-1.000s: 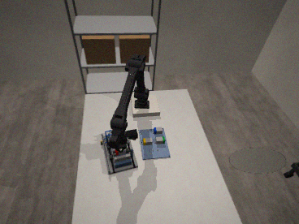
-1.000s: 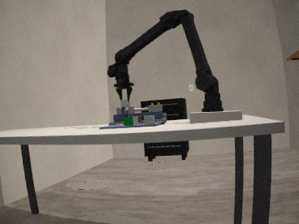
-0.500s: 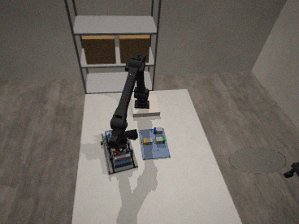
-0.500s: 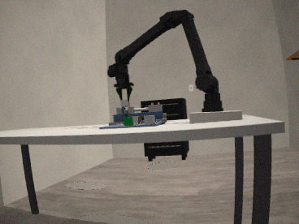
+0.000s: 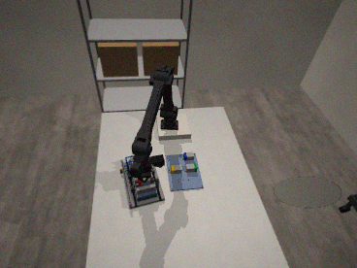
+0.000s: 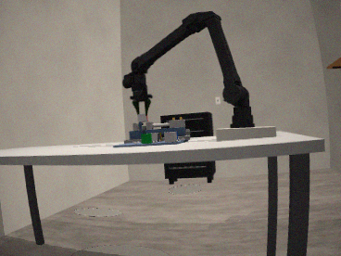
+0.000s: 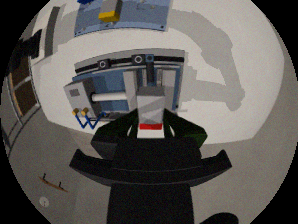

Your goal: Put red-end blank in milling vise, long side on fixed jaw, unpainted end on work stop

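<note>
My gripper [image 7: 150,111] is shut on the grey blank with the red end [image 7: 152,106]. It holds the blank just above the milling vise [image 7: 127,86], over the gap between the jaws, with the red end toward the wrist. In the top view the gripper [image 5: 141,179] hangs over the vise [image 5: 142,182] at the table's left. In the exterior view the gripper [image 6: 141,109] sits a little above the vise [image 6: 157,132], and a bit of red [image 6: 147,120] shows below the fingers. The work stop is too small to make out.
The blue plate [image 5: 183,171] lies right of the vise with blanks with blue [image 5: 188,156], yellow [image 5: 176,168] and green [image 5: 191,167] ends. The arm's white base block [image 5: 174,130] stands behind. Shelving [image 5: 137,53] stands beyond the table.
</note>
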### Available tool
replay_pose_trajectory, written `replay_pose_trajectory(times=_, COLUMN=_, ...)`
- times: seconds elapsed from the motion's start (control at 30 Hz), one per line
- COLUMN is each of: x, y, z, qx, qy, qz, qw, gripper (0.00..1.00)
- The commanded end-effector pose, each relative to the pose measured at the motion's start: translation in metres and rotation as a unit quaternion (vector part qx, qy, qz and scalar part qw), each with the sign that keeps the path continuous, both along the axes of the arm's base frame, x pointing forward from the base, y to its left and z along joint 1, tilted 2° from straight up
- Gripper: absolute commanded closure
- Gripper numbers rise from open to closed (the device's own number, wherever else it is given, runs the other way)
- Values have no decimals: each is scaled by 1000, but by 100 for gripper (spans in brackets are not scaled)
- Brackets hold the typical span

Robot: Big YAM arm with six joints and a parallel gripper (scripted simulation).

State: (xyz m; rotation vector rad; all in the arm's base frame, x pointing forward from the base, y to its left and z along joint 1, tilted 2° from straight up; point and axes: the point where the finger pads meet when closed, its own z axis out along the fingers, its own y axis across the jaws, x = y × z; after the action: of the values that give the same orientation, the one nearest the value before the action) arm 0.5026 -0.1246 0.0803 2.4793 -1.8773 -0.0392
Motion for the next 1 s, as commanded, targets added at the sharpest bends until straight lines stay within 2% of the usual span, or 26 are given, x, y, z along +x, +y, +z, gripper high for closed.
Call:
replay_pose_trajectory(times=0.0, x=10, y=-8, z=13, qx=-7, qy=-23, qz=2, qw=1000, gripper=100)
replay_pose_trajectory(times=0.53, x=13, y=-8, z=11, qx=-7, qy=-24, qz=2, qw=1000, gripper=100)
replay_pose_trajectory(times=0.7, x=10, y=-8, z=3, qx=-6, qy=-17, qz=2, qw=1000, gripper=100)
replay_pose_trajectory(times=0.83, x=12, y=-8, z=8, qx=-7, qy=-24, qz=2, qw=1000, gripper=100)
replay_pose_trajectory(times=0.97, x=8, y=-8, z=-1, qx=-5, qy=-15, qz=2, qw=1000, gripper=100)
